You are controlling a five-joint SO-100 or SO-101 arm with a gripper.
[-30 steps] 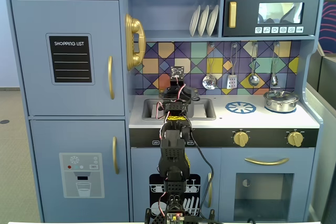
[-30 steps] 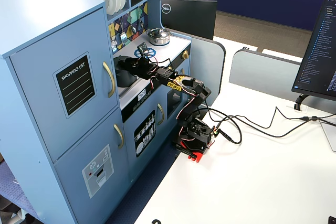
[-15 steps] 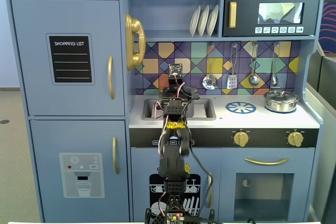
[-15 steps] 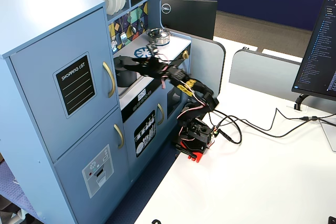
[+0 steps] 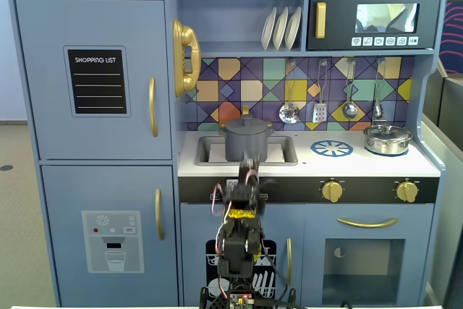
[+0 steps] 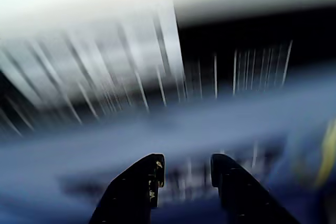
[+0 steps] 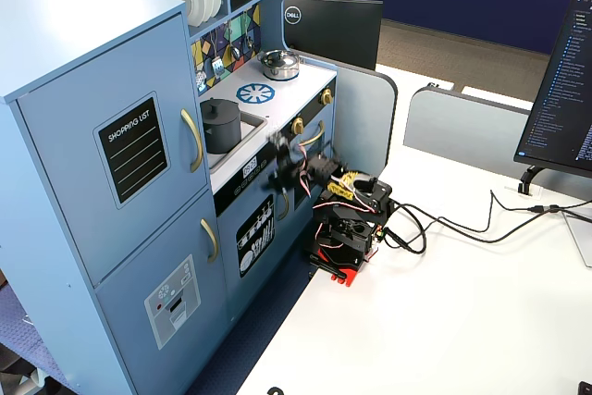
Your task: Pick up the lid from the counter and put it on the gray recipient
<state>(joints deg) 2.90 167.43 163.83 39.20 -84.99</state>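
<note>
Claw (image 5: 246, 173), in a fixed view, blurred before the toy kitchen's counter edge; just beyond and above it, the gray recipient (image 5: 247, 142) stands in the sink (image 5: 210, 151) with the lid (image 5: 247, 127) on top. Wrist view: streaked with motion; dark fingers (image 6: 137, 187) parted by a narrow gap, nothing between them. In a fixed view, claw (image 7: 280, 166) smeared just right of the recipient (image 7: 220, 127).

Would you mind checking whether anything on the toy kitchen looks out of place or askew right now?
Nothing stands out. The gray pot sits upright in the sink with its lid level on top, and the silver pot stands lidded on the counter. The wrist view is motion-blurred, showing only the empty gripper, jaws apart.
</note>
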